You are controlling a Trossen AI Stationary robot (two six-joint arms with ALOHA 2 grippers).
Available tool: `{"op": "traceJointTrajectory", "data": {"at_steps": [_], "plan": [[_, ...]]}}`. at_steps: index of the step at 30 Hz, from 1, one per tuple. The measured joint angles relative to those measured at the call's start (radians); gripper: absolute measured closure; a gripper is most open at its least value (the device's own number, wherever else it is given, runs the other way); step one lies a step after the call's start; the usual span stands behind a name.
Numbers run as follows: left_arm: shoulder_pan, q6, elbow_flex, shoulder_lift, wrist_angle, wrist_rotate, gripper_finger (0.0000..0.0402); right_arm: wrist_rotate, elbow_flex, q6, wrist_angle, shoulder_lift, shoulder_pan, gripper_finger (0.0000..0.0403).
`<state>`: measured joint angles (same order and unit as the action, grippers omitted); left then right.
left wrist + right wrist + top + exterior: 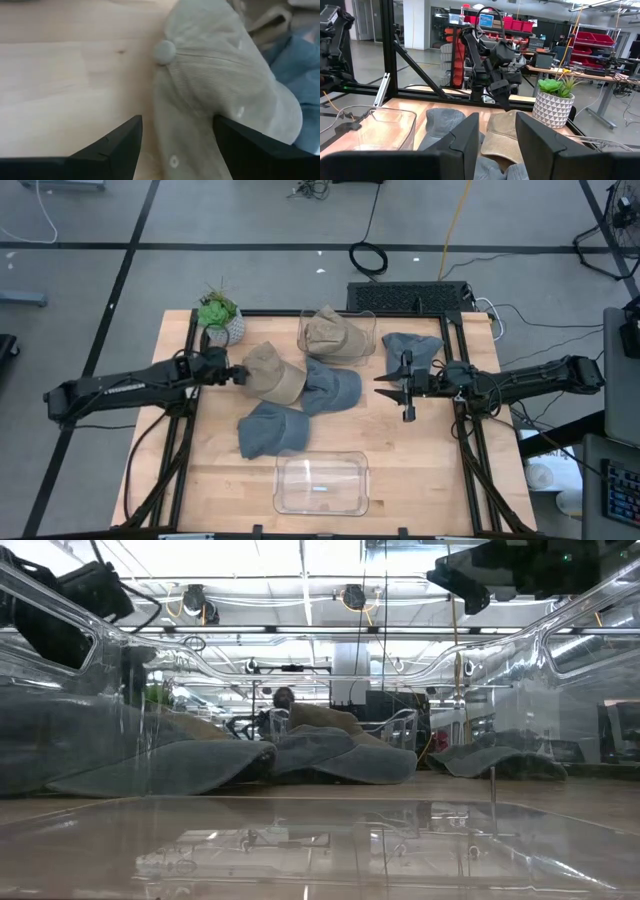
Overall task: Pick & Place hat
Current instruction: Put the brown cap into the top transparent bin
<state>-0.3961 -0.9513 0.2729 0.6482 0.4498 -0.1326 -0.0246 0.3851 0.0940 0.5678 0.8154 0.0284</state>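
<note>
High view: left end effector (240, 374) at the tan hat (272, 372) mid-table (420, 470); right end effector (392, 386) open, hovering beside the blue hat (410, 350). Left wrist view: fingers (117, 145) spread, straddling the tan hat's crown (220, 85), not clamped.

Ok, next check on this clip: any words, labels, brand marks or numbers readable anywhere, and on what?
No text can be read in any view.
Left arm: pale marks along the link in the high view, too small to read.
Blue screen in the room behind, right wrist view: too blurred to read.
Tan hat between the left gripper jaws: no logo or label on the visible side.
</note>
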Motion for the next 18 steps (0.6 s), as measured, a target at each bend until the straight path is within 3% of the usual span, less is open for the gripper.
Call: {"op": "traceJointTrajectory", "data": {"at_steps": [11,18], "plan": [[-0.02,0.05,0.0,0.209,-0.156,0.023,0.0148,0.0,0.0,0.0,0.0,0.0,0.0,0.0283],[-0.042,0.19,0.0,0.269,-0.372,0.281,0.0149,0.0,0.0,0.0,0.0,0.0,0.0,0.0282]]}}
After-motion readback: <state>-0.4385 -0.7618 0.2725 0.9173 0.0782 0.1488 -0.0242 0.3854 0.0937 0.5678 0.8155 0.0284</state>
